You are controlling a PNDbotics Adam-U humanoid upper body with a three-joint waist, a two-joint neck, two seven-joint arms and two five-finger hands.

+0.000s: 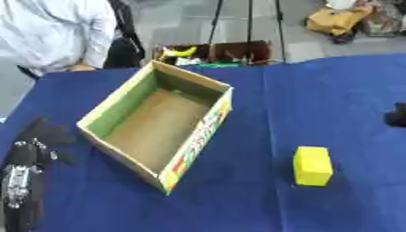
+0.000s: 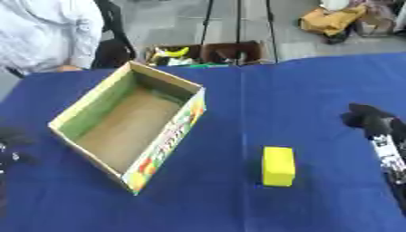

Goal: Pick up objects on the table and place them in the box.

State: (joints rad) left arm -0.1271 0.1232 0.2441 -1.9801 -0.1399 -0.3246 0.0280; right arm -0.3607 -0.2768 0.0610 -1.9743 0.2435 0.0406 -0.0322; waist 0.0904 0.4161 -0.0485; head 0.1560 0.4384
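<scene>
- Sitting on the blue table, the open cardboard box is showing a bare brown floor, so nothing seems packed yet.
- Lying well to the right of the box, the yellow block is resting untouched on the cloth, apart from both hands.
- Hanging near the right edge, the right hand is looking nearest to the block; whether its fingers are curled or straight cannot be told.
- Hovering at the left edge, the left hand is looking idle, its fingers equally unreadable.
</scene>
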